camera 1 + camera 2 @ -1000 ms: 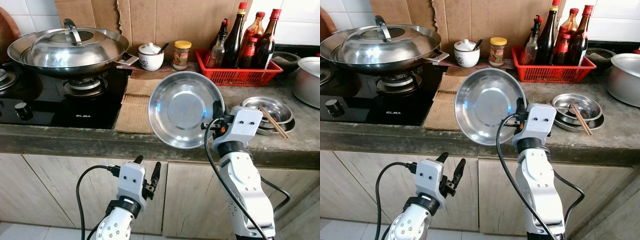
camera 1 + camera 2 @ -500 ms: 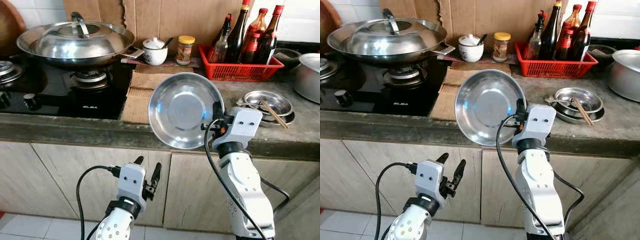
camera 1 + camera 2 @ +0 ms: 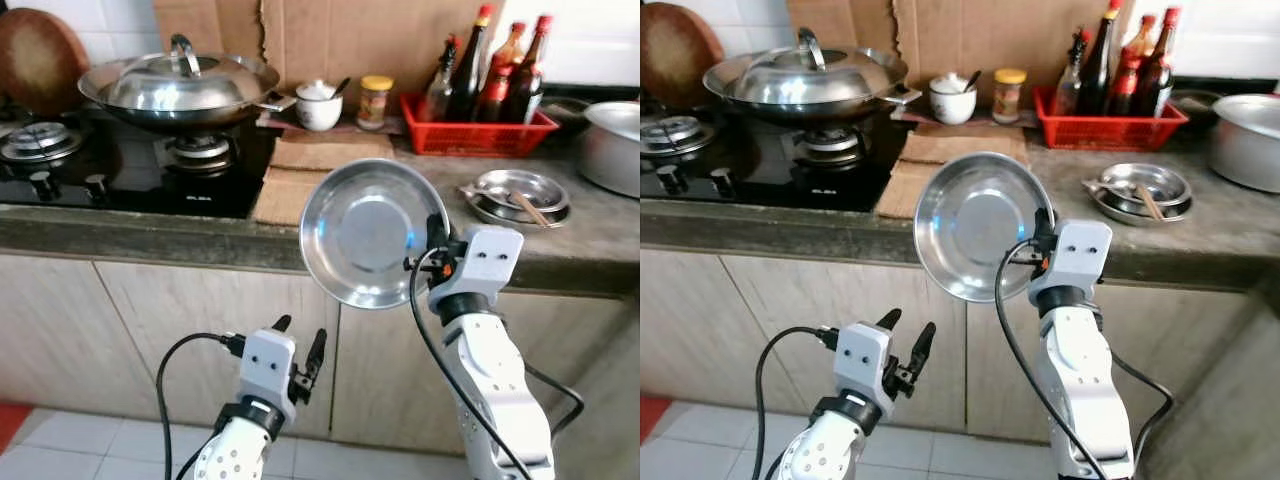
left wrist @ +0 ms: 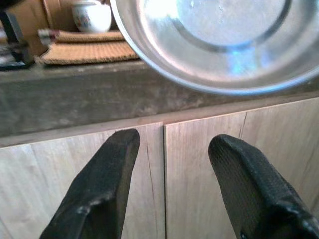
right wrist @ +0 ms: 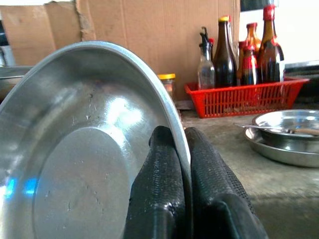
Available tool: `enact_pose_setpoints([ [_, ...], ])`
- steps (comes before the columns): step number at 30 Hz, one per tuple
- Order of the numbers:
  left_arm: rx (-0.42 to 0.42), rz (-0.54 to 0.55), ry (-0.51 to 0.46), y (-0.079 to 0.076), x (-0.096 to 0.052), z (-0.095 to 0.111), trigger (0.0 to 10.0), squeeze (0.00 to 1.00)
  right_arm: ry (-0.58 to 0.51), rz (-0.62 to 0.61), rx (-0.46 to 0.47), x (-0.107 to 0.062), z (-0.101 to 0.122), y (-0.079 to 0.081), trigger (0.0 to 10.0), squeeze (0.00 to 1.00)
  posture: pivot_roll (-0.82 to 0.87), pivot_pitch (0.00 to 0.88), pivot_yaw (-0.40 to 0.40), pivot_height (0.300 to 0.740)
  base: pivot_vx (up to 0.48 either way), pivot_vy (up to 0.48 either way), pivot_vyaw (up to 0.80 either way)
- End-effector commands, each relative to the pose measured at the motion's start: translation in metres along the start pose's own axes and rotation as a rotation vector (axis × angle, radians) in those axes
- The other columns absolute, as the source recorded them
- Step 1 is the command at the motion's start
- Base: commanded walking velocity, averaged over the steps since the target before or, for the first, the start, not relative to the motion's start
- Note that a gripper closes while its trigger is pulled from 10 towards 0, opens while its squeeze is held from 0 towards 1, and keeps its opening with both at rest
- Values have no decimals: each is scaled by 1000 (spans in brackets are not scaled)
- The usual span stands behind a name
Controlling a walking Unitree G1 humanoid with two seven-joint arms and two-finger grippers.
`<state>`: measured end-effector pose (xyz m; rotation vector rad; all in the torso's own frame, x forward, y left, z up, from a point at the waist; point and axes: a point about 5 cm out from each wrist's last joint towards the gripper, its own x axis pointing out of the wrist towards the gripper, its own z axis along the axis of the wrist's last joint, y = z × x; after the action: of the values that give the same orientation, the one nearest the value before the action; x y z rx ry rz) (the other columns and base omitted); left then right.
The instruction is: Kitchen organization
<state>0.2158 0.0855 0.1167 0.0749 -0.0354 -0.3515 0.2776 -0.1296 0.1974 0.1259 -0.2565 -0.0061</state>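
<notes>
The table (image 3: 560,250) spans the upper frame. At centre a steel bowl (image 3: 365,235) stands on edge, rim pinched by the right end effector (image 3: 436,248). Lower left, the left end effector (image 3: 298,352) hangs spread, empty.

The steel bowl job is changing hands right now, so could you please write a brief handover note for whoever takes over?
Right gripper: shut on the rim of the steel bowl, held tilted on edge in front of the counter, clear of it.
Left gripper: open, holding nothing, low before the cabinet doors.
On the counter: stacked steel dishes with chopsticks, red bottle basket, lidded wok on the stove.
Done: bowl lifted.
Left: bowl not yet placed anywhere; its destination isn't evident.
</notes>
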Motion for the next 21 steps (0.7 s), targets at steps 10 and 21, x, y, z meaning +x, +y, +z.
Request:
enact_pose_setpoints([
  [10,-3,-7,4,-3,1,0,10000,0,60,-14,-53,-15,-15,-7,10000,0,43,0,-36,740,-225,0,0],
  [21,-4,-9,4,-3,1,0,10000,0,110,-10,-61,-34,-27,-10,10000,0,38,0,-36,740,-316,0,0],
])
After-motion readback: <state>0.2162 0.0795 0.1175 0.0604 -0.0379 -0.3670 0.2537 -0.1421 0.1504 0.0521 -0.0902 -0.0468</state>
